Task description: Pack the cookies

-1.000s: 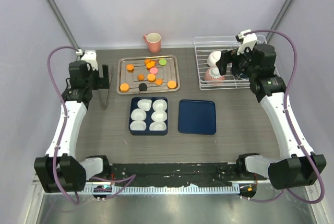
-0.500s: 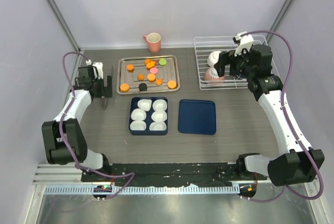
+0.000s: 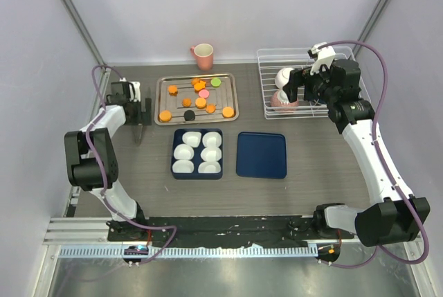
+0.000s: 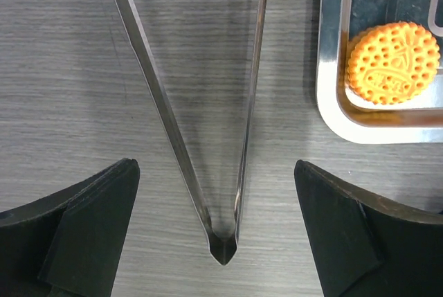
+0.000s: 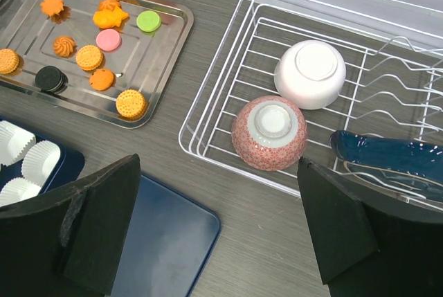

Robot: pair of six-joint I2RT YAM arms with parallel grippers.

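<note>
overhead view of a dark wood-grain table (image 3: pixel 138 172) with two robot arms at its near edge. the cookies (image 3: pixel 201 102), small flat discs in orange, pink, green and black, lie scattered on a metal tray (image 3: pixel 160 100) at the far middle of the table. just in front of the tray sits a dark blue box (image 3: pixel 174 153) holding six white paper cups (image 3: pixel 184 151), with a flat blue lid (image 3: pixel 261 155) beside it on the right. a pink mug (image 3: pixel 203 53) stands behind the tray.

the left gripper (image 4: pixel 214 193) hangs low over the table just left of the tray, its fingers spread wide and holding nothing. metal tongs (image 4: pixel 163 103) lie on the table beneath it, their joined end between the two fingers. one orange cookie (image 4: pixel 392 61) sits in the tray corner nearby.

the right gripper (image 5: pixel 218 172) is also spread wide and empty, above the near left side of a white wire rack (image 5: pixel 208 96). the rack holds an upturned white bowl (image 5: pixel 310 74), an upturned pink speckled bowl (image 5: pixel 270 133) and a blue dish (image 5: pixel 387 155).
</note>
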